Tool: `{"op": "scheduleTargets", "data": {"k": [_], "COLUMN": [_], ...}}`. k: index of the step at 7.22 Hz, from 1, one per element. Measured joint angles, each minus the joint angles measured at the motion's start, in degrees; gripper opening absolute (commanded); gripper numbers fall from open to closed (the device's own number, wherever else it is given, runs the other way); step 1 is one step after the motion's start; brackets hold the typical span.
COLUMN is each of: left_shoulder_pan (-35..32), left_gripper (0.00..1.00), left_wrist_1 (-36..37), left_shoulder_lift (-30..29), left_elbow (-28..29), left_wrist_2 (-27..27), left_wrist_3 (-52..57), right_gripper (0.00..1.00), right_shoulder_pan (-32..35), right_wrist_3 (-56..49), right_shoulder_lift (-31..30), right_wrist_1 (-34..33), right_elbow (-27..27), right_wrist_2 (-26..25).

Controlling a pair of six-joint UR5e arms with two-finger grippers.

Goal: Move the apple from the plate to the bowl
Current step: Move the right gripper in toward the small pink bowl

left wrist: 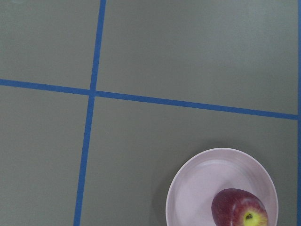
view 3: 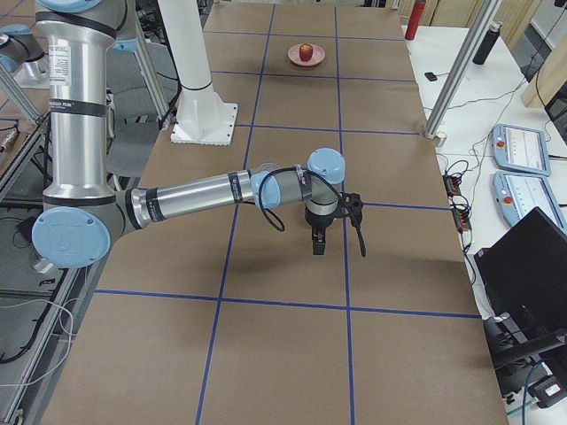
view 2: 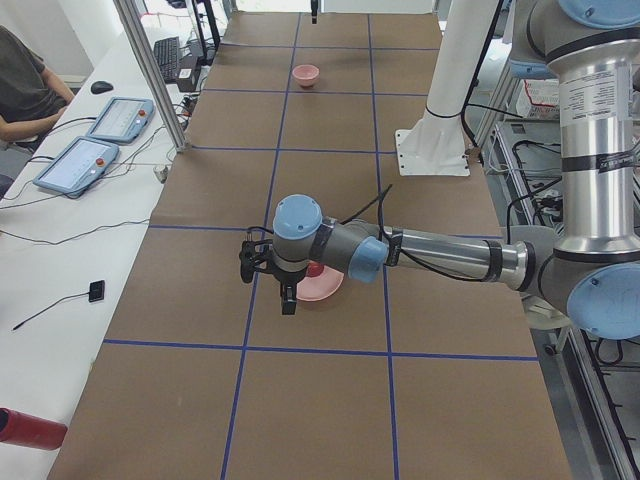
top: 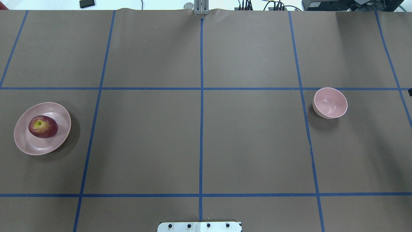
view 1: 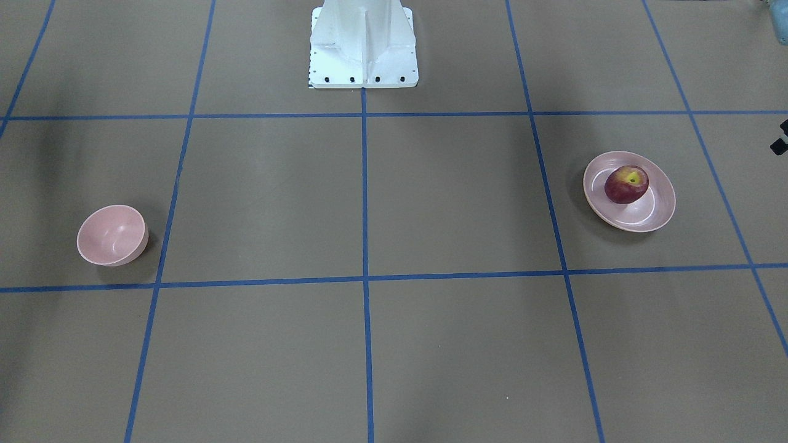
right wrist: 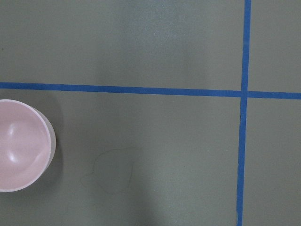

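The dark-red apple point(top: 43, 126) with a yellow-green stem patch lies on the wide pale-pink plate point(top: 58, 111) at the table's left; both also show in the left wrist view, apple point(left wrist: 239, 209) and plate point(left wrist: 202, 179). The small deep pink bowl point(top: 330, 102) stands empty at the right and shows in the right wrist view point(right wrist: 21, 146). My left gripper point(view 2: 288, 297) hangs above the table just beside the plate point(view 2: 325, 288). My right gripper point(view 3: 318, 245) hangs over the right side, where the arm hides the bowl in the right view only. Both are open.
The brown table is marked with blue tape lines point(top: 201, 88). The white robot base point(view 1: 363, 46) stands at the middle of the robot's side. Teach pendants point(view 2: 85, 150) and a person sit beyond the far edge. A red bottle point(view 2: 25, 428) lies off the table's left end.
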Motion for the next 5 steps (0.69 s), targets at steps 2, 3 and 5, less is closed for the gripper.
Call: {"op": "scheduleTargets", "data": {"k": [2, 3, 5], "left_shoulder_pan": [0.5, 0.7, 0.9], "left_gripper": [0.98, 0.98, 0.98], "left_wrist_1": [-0.1, -0.1, -0.3], "left_shoulder_lift": [0.5, 0.7, 0.8], "left_elbow": [-0.3, -0.4, -0.6], "left_wrist_2": [1.4, 1.3, 1.1], "left_wrist_3": [0.3, 0.4, 0.4], "right_gripper": [1.00, 1.00, 1.00], "right_shoulder_pan": [0.0, 0.0, 0.0], "right_wrist_3": [0.0, 0.0, -0.1], "right_shoulder_lift": [-0.2, -0.3, -0.8], "right_wrist_1": [0.2, 0.2, 0.3], "right_elbow": [0.1, 0.2, 0.3], "right_wrist_2": [0.3, 0.7, 2.5]}}
